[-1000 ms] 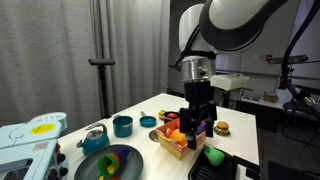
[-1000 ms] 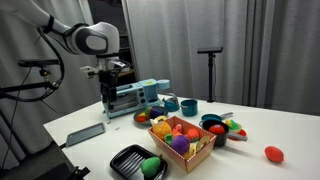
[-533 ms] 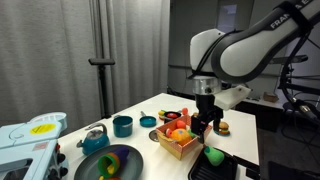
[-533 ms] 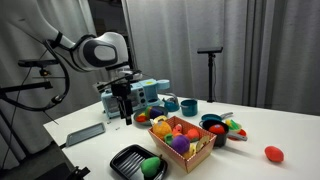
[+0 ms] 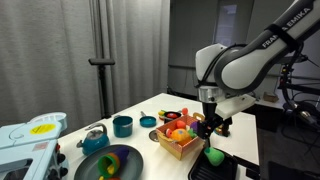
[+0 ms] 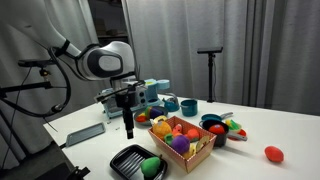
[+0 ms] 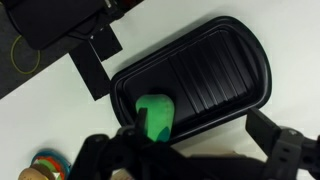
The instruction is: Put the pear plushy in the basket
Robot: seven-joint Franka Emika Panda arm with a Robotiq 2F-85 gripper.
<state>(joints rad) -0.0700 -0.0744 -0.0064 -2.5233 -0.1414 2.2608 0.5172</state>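
Hovering over a black tray (image 5: 230,168), clear of everything: gripper (image 5: 210,126), jaws spread wide and empty. Shown in the wrist view with fingers (image 7: 286,152) far apart at the lower edge, pear (image 7: 155,116) between and beyond them. Bright green, rounded, lying inside the tray against one rim, untouched. Set just beside the tray in an exterior view: basket (image 6: 192,156), already crowded with orange, red and purple toys (image 6: 178,142). Judged light, soft and squashy, with a fabric skin unlikely to slip and nothing to break. Best taken across the rounded middle from straight above, squeezing enough to dent the stuffing. Worth keeping one finger off the nearby rim.
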